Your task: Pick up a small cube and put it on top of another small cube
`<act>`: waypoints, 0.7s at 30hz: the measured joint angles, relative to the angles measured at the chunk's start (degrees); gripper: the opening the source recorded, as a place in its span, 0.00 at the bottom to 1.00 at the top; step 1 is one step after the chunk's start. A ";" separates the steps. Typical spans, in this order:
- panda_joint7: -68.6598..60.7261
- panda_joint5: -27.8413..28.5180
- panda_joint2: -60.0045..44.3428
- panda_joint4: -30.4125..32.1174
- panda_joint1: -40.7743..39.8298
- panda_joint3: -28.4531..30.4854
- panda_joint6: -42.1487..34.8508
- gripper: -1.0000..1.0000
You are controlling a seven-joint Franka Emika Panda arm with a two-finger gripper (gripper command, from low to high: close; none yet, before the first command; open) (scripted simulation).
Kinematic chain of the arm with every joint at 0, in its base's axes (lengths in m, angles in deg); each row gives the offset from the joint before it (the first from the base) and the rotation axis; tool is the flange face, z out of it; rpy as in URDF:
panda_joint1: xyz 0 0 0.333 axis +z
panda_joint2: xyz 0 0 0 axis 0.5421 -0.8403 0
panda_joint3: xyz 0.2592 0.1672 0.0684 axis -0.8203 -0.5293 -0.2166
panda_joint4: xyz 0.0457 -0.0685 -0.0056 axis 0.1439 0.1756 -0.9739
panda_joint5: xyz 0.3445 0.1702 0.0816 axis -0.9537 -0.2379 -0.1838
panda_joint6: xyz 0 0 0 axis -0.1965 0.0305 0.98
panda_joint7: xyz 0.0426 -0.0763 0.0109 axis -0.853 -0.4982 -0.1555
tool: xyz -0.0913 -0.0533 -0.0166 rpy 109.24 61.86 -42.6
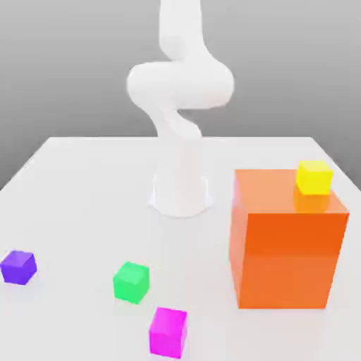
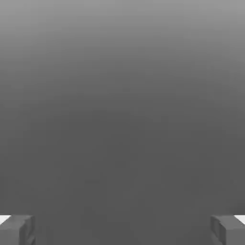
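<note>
Tool (image 2: pixel 122 230) is spread wide, nothing in it. Purple cube (image 1: pixel 18 267) sits on the table (image 1: pixel 84 211), off toward the exterior view's left of the arm (image 1: pixel 180 141), so I'd guess it swings that way.

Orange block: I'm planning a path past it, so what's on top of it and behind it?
The yellow cube rests on top of the orange block, toward the exterior view's right. Whatever stands directly behind the block is covered by it.
</note>
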 joint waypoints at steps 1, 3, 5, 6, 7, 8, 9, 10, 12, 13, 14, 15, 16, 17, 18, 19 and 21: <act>2.25 0.31 -2.26 0.61 -1.76 0.15 1.06 0.50; 6.53 0.92 -6.55 1.78 -5.01 0.57 3.06 0.50; 10.70 1.50 -10.73 2.91 -8.07 1.13 5.01 0.50; 12.75 1.76 -12.81 3.48 -9.57 1.46 5.98 0.50; 14.80 2.03 -14.89 4.04 -11.01 1.85 6.95 0.50; 16.84 2.27 -16.96 4.60 -12.41 2.28 7.92 0.50; 18.85 2.48 -19.03 5.17 -13.77 2.77 8.88 0.50; 20.85 2.68 -21.10 5.73 -15.06 3.33 9.85 0.50; 24.67 2.84 -25.24 6.86 -17.65 4.46 11.79 0.50; 26.56 2.87 -27.31 7.42 -18.81 5.16 12.77 0.50; 28.35 2.79 -29.38 8.00 -19.88 5.94 13.77 0.50; 30.12 2.64 -31.46 8.56 -20.91 6.73 14.74 0.50; 31.79 2.37 -33.54 9.13 -21.87 7.57 15.71 0.50; 33.35 1.95 -35.63 9.69 -23.25 8.45 16.69 0.50; 34.79 1.36 -37.72 10.26 -24.91 9.22 17.68 0.50; 36.10 0.59 -39.82 10.83 -26.47 9.85 18.66 0.50; 38.31 -1.47 -44.04 11.96 -28.94 10.56 20.61 0.50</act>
